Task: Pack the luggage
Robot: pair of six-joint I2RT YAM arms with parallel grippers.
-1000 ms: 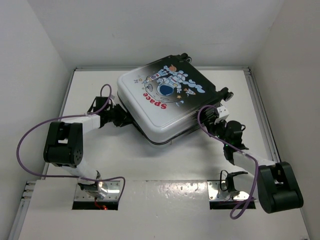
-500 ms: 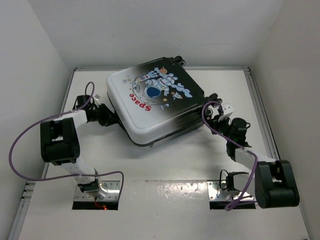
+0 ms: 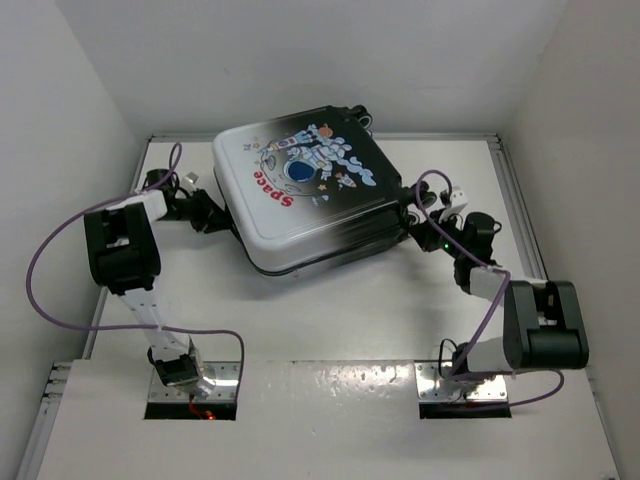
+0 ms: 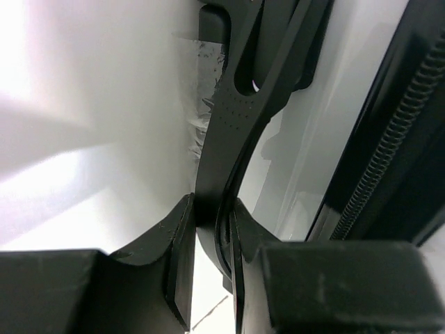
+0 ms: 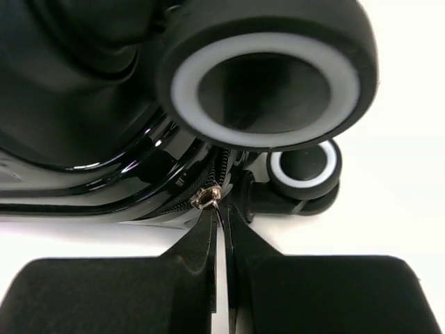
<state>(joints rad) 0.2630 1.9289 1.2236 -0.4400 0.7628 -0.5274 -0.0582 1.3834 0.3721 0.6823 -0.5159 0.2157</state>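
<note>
I judge I'm zipping the closed suitcase (image 3: 300, 200) at the far middle of the table (image 3: 330, 310): my right gripper (image 5: 220, 216) pinches the zipper pull (image 5: 206, 200), my left gripper (image 4: 208, 223) clamps a black handle-like part (image 4: 233, 115), so next I drag the pull along the seam.

The luggage (image 3: 262, 228) fades from white to glossy black under a blue-and-white cartoon astronaut (image 3: 302, 168) and red "Space" lettering (image 3: 266, 187). Just ahead of the black right gripper (image 5: 221, 214), its black wheels (image 5: 264, 73) carry white rings.
</note>
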